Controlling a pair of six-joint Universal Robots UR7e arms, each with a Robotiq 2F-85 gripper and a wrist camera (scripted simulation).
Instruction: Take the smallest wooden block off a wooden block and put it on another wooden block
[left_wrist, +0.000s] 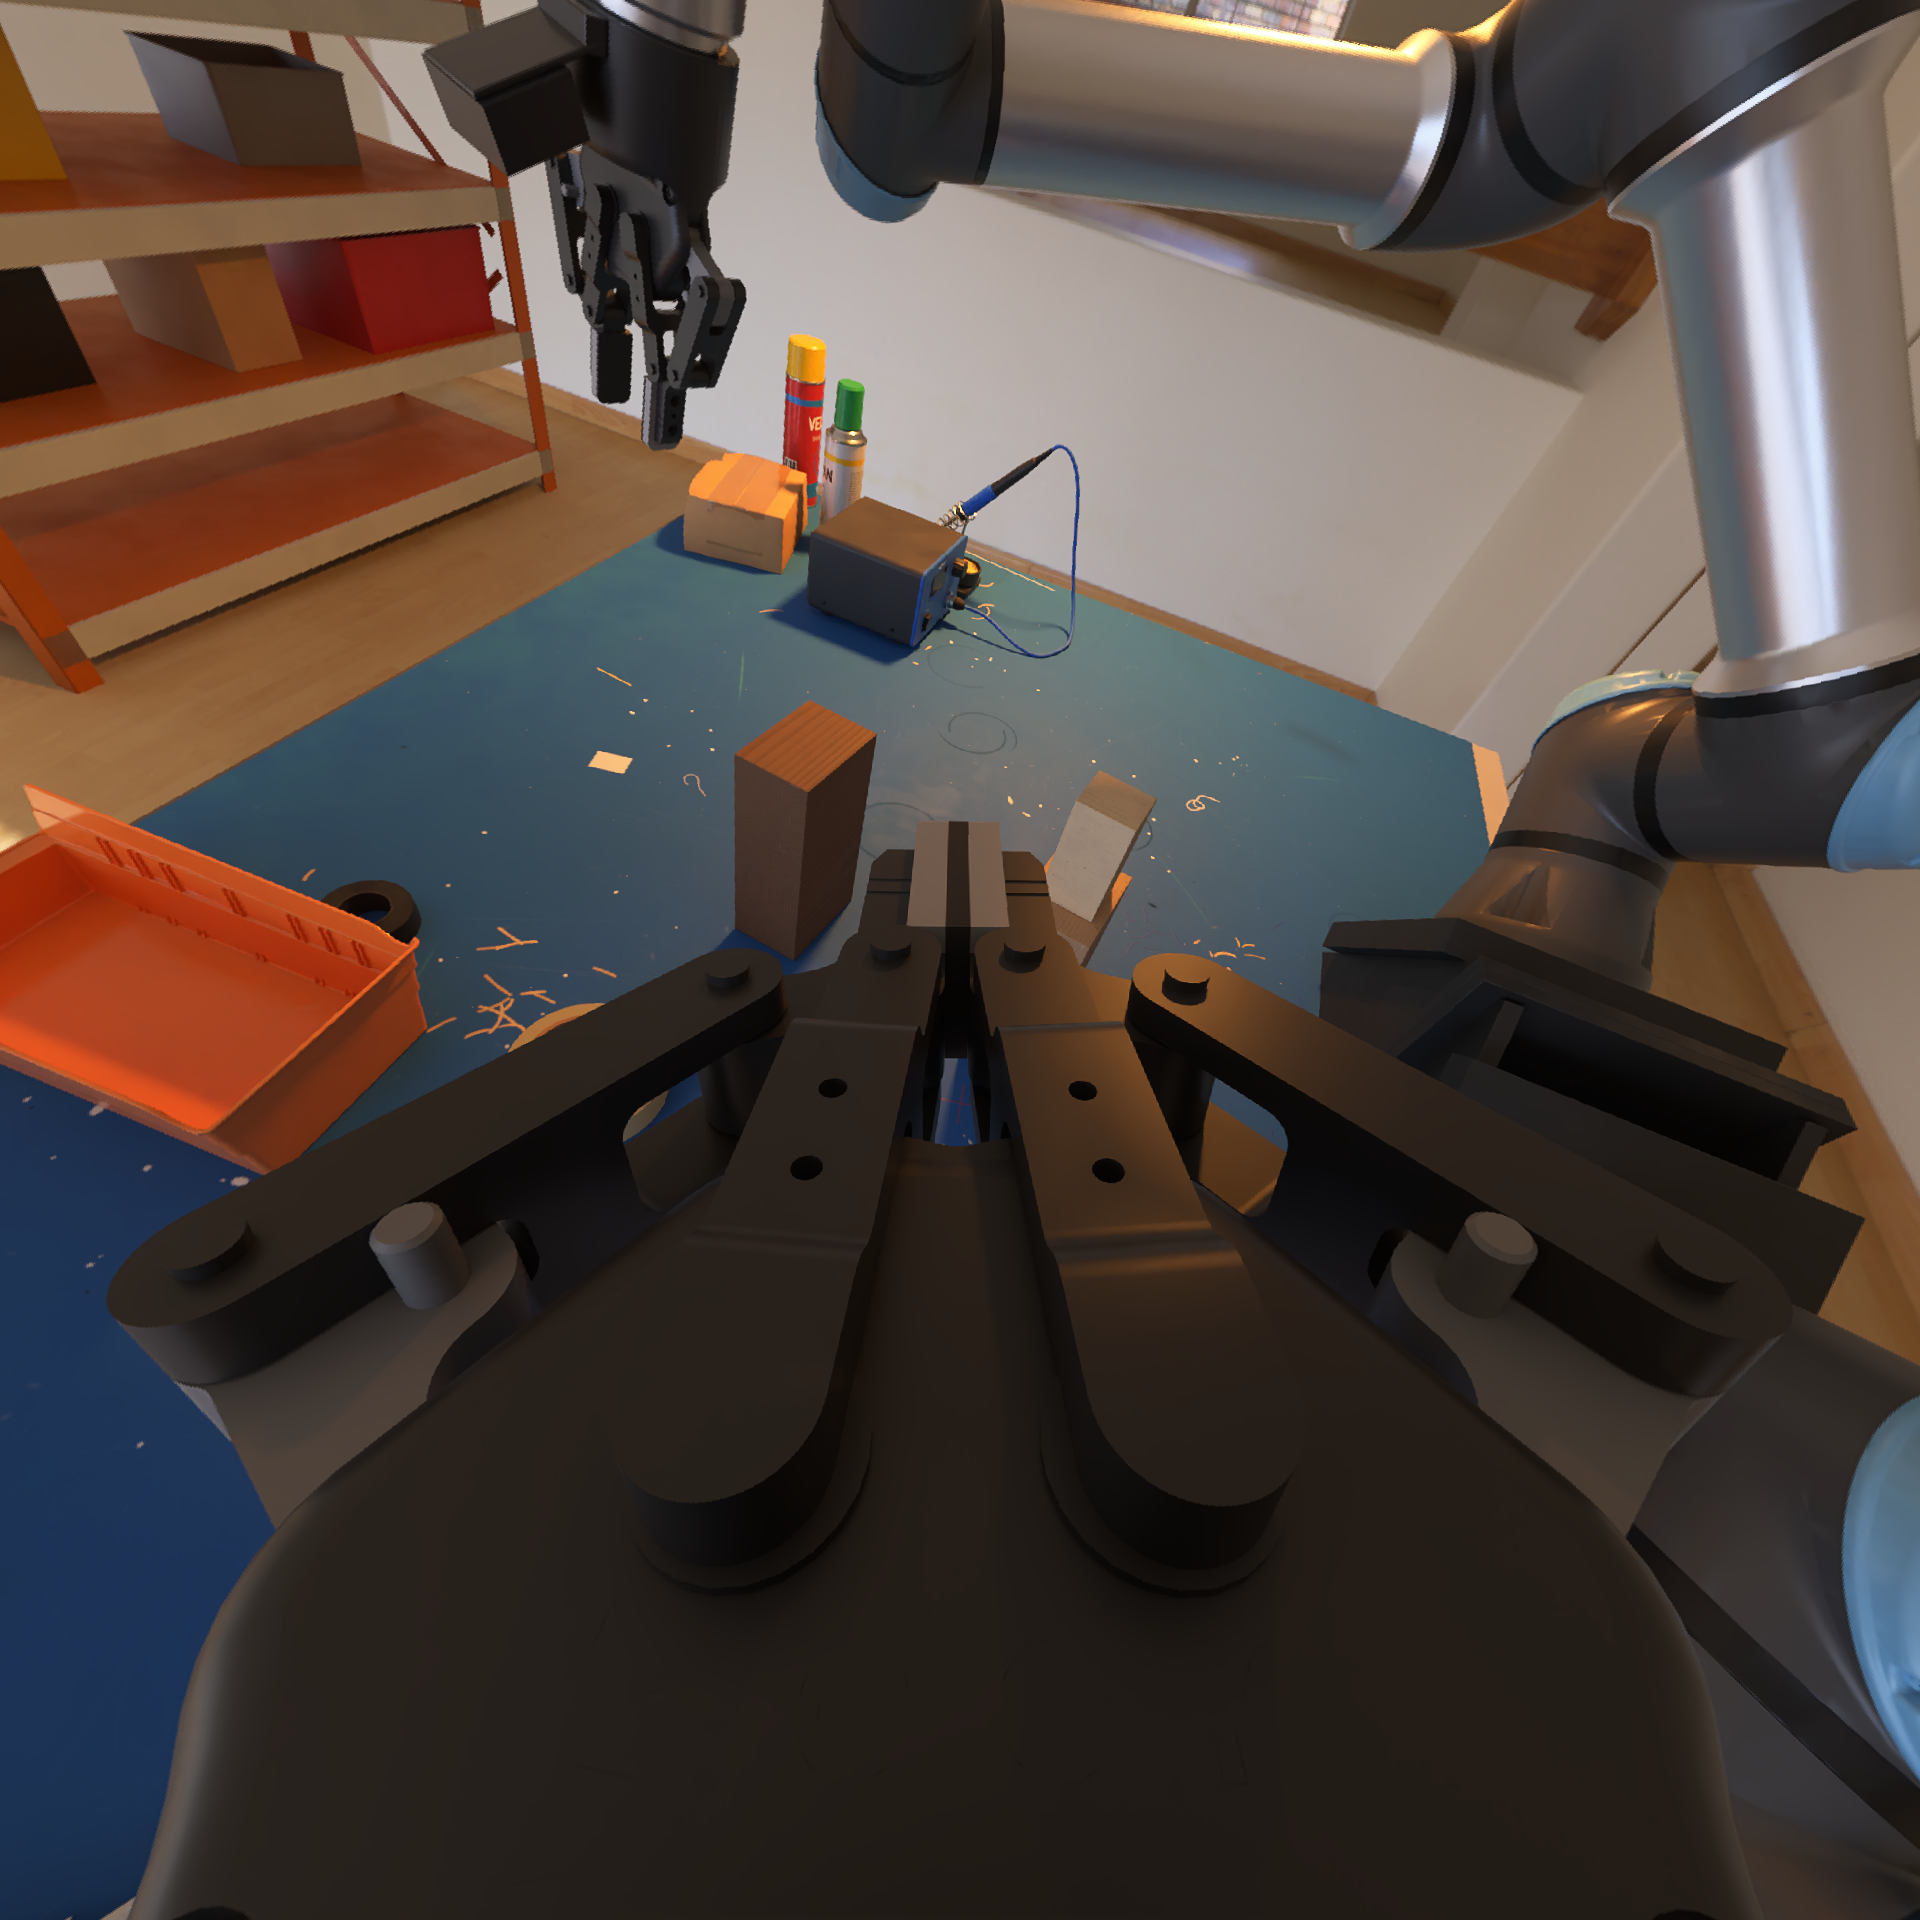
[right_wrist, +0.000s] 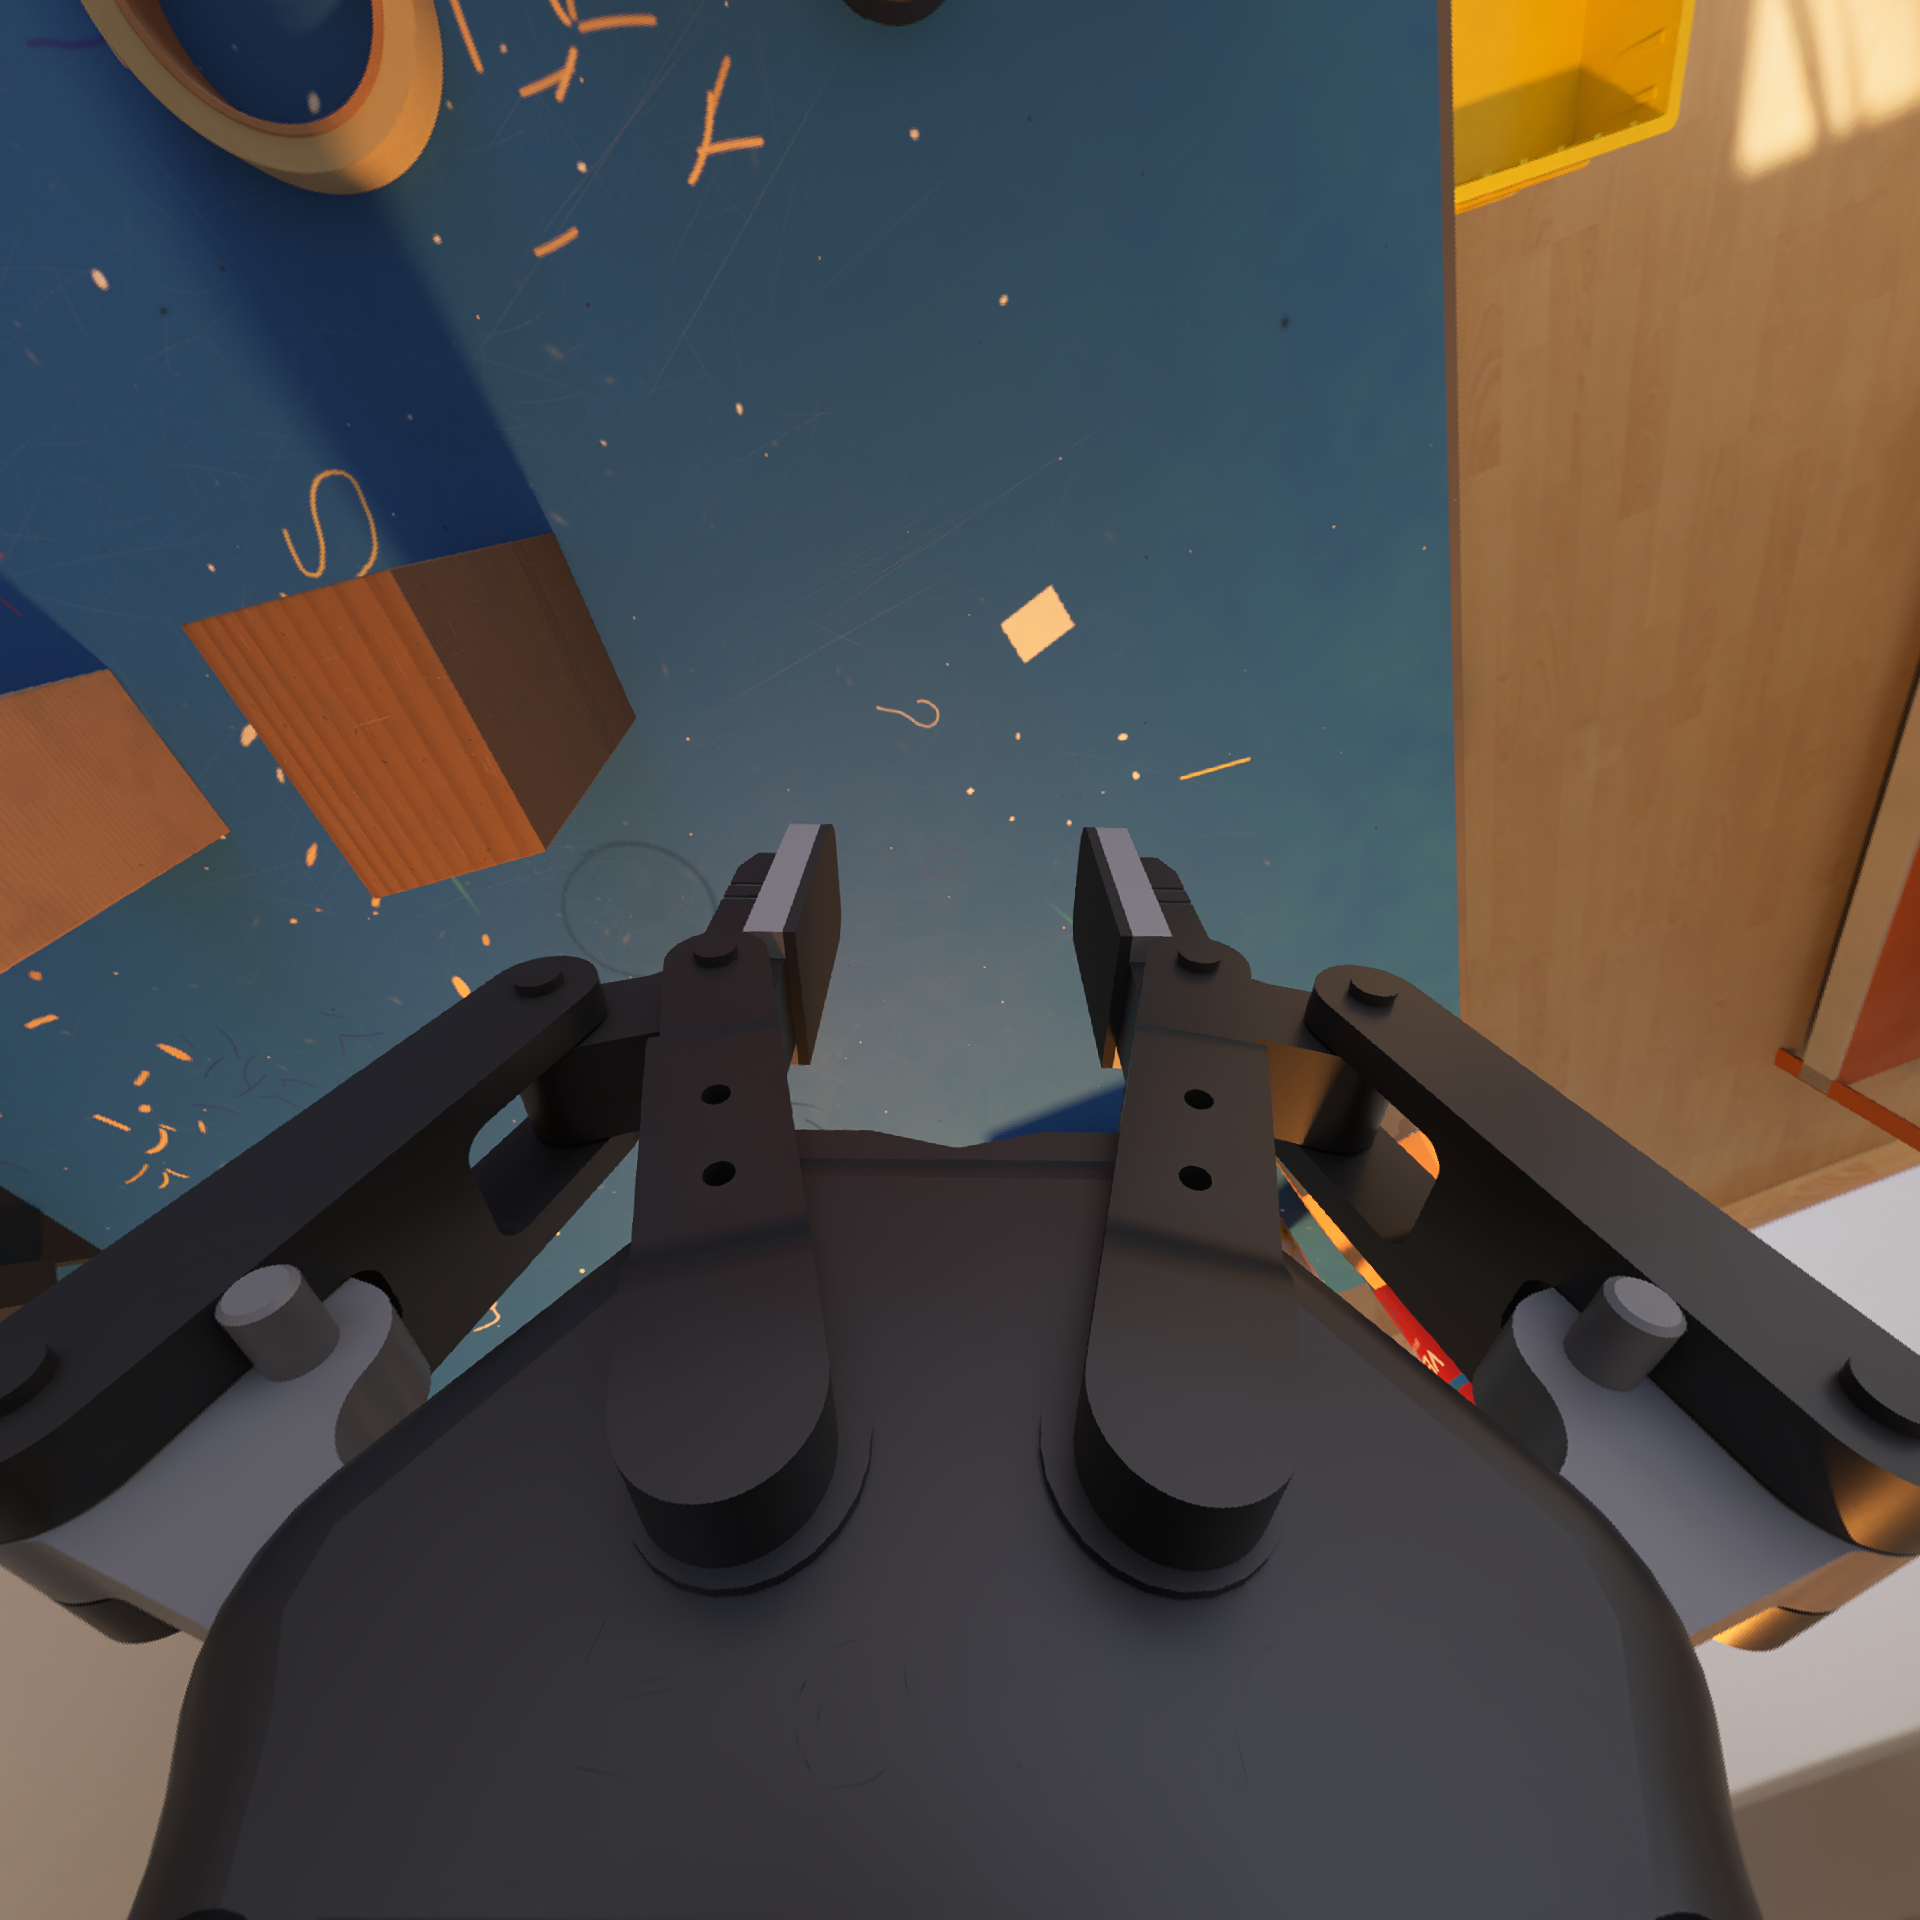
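A tall brown wooden block (left_wrist: 800, 831) stands upright on the blue table (left_wrist: 582, 831). My left gripper (left_wrist: 956, 873) is shut and empty, above the table, short of that block. Behind its fingertips, a paler wooden block (left_wrist: 1096, 842) sits tilted and partly hidden. My right gripper (right_wrist: 956, 914) is open and empty, high above the table and pointing down. From above, the tall block (right_wrist: 405, 717) lies to its left. Another wooden block (right_wrist: 83, 800) is cut off by the left edge. The right gripper also shows in the left wrist view (left_wrist: 639, 405), hanging at the top left.
An orange tray (left_wrist: 208, 977) and a black ring (left_wrist: 374, 904) lie at the left. A soldering station (left_wrist: 883, 571), two spray cans (left_wrist: 826, 426) and a cardboard box (left_wrist: 743, 509) stand at the far end. A tape roll (right_wrist: 291, 94) and a yellow bin (right_wrist: 1558, 83) are also in view.
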